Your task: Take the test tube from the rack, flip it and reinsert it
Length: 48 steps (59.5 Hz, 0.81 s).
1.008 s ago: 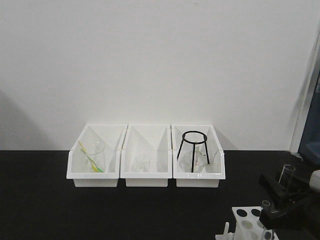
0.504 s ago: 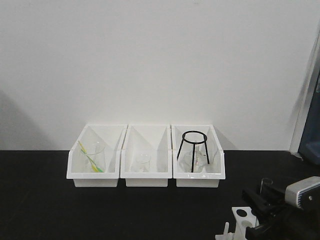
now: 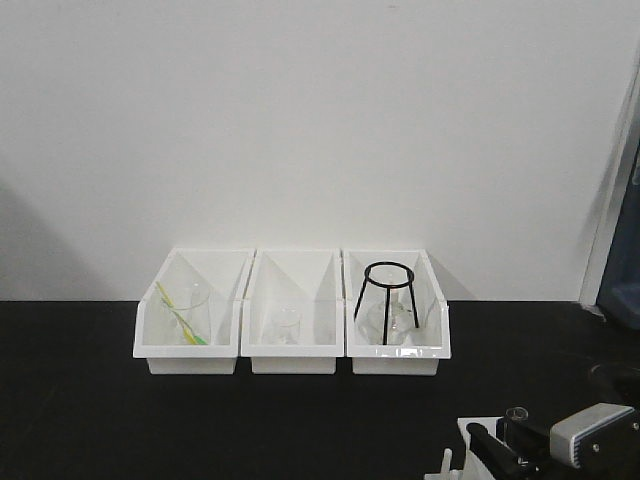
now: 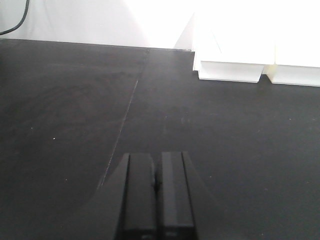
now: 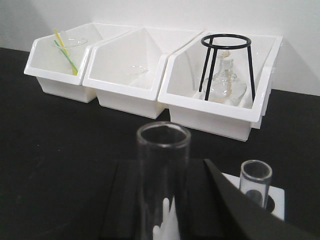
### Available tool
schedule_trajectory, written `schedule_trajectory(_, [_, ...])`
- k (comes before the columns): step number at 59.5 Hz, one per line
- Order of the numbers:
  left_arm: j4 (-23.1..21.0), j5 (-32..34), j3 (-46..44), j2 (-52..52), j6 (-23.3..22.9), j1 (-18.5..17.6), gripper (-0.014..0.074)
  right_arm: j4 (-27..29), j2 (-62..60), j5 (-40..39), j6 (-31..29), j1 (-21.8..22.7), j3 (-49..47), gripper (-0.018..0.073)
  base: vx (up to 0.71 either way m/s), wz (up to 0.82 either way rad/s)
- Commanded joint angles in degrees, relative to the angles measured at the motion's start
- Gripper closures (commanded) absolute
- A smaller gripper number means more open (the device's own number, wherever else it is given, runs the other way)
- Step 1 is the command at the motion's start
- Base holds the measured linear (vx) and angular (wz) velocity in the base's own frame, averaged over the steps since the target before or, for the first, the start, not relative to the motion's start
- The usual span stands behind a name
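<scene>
A matte black tabletop [image 3: 90, 420] runs up to a plain white wall [image 3: 300, 120]. Against the wall sit three glossy white plastic bins [image 3: 292, 320]: one with a clear beaker and yellow-green sticks [image 5: 65, 47], one with a small glass, one with a black wire tripod [image 5: 227, 62] over a glass flask. At the near right edge, the right gripper [image 5: 165, 200] grasps a slender clear glass test tube [image 5: 163, 175] upright, open rim up, between its black jaws, lowered into the small white rack [image 5: 275, 200]. A second, matching tube [image 5: 255, 180] stands in a rack hole beside it. The left gripper [image 4: 156, 200] hangs over bare table, its flat black jaws pressed together on nothing.
</scene>
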<state>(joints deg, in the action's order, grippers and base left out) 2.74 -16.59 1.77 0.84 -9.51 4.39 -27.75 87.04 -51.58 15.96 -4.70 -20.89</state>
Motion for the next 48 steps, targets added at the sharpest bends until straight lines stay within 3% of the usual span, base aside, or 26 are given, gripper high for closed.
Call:
schedule_trajectory(1, [-0.21,5.02,0.05,0.72,-0.01,-0.4,0.0603,0.59,-1.34,-5.01,-0.57,0.04,-1.11,0.0361,0.0,0.0])
schedule_trajectory(22, [-0.21,5.02,0.05,0.72,-0.01,-0.4,0.0603,-0.15,-1.34,-4.38,-0.31,0.04,-1.11,0.013,0.0,0.0])
schedule_trajectory(38, [-0.21,5.02,0.05,0.72,-0.01,-0.4,0.0603,2.02,-7.0,-5.5,-0.31,0.04,-1.11,0.0116,0.0,0.0])
schedule_trajectory(48, [-0.21,5.02,0.05,0.72,-0.01,-0.4,0.0603,2.99,-19.44,5.39,0.98,0.04,-2.77,0.0116,0.0,0.0])
